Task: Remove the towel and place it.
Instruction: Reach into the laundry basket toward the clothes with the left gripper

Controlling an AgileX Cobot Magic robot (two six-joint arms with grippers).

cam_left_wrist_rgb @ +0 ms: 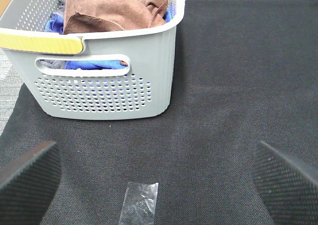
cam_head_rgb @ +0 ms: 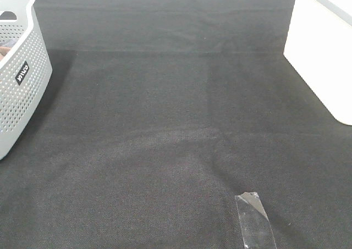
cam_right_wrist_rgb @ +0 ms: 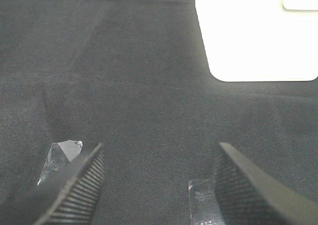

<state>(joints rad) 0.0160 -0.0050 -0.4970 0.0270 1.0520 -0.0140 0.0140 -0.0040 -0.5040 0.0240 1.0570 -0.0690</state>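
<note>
The left gripper (cam_left_wrist_rgb: 155,158), spread wide and empty, should pinch a raised fold of the towel (cam_left_wrist_rgb: 107,9), avoiding the blue cloth (cam_left_wrist_rgb: 94,64).

Qty: 1 basket (cam_left_wrist_rgb: 99,93), 1 towel (cam_left_wrist_rgb: 109,9), 1 wht box (cam_head_rgb: 319,56), 3 tape strips (cam_right_wrist_rgb: 62,158), 2 end effectors (cam_left_wrist_rgb: 155,155) (cam_right_wrist_rgb: 159,153).

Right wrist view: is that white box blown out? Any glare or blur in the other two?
Right wrist: yes, the white box is overexposed, its surface detail lost. Exterior high: the clear tape glints. Left wrist: the basket and the towel look sharp.
</note>
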